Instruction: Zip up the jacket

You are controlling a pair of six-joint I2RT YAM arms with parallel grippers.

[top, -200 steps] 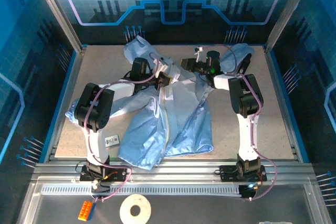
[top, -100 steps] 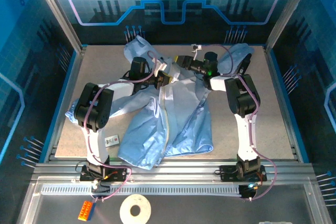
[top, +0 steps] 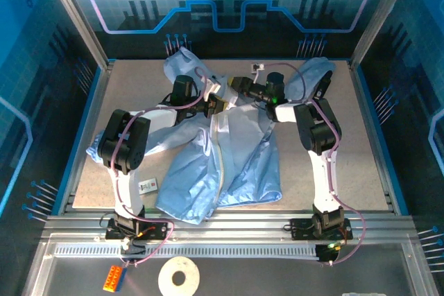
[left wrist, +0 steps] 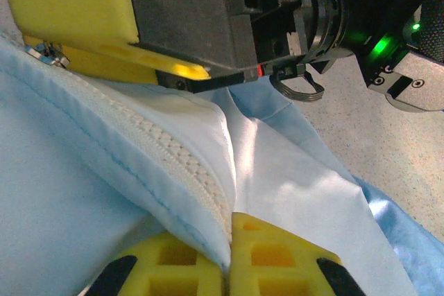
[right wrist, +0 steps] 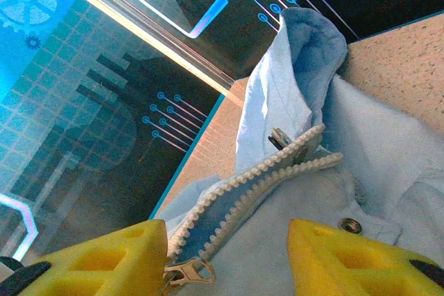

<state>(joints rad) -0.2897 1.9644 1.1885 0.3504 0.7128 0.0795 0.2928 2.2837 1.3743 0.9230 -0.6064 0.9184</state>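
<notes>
Top external view: the large light-blue thin crinkly fabric jacket (top: 239, 154) lies spread over the centre of the tabletop (top: 361, 164). Its collar points toward the far edge and its hem toward the near edge. The pale whitish zipper strip (top: 220, 150) runs down its front.

**Change.** The right end effector (top: 238, 85) now sits closer to the left end effector (top: 219, 105) than one second ago. The right arm has swung it off the right front panel toward the collar, and its jaws have widened over the same interval.

**Right end effector.** In the right wrist view its two yellow fingers stand moderately apart with nothing clamped between them. The small metal zipper slider (right wrist: 184, 272) lies just beside one finger and is not gripped.

**Left end effector.** No change. The left wrist view shows its yellow pads closed on the jacket's front edge at the zipper strip.

**Zipper.** Beyond the slider, the two rows of white teeth (right wrist: 263, 175) are separated as far as the collar end.

**Meaning for the task.** The zip is judged incomplete, since the last stretch to the collar is open. The right end effector appears to be between grips, lined up on the slider but not holding it. The next move probably calls for closing on the pull tab and drawing it toward the collar while the left grip anchors the strip. The tab is small and lies low against the fabric, so a missed pinch or a pinch of cloth is possible.
</notes>
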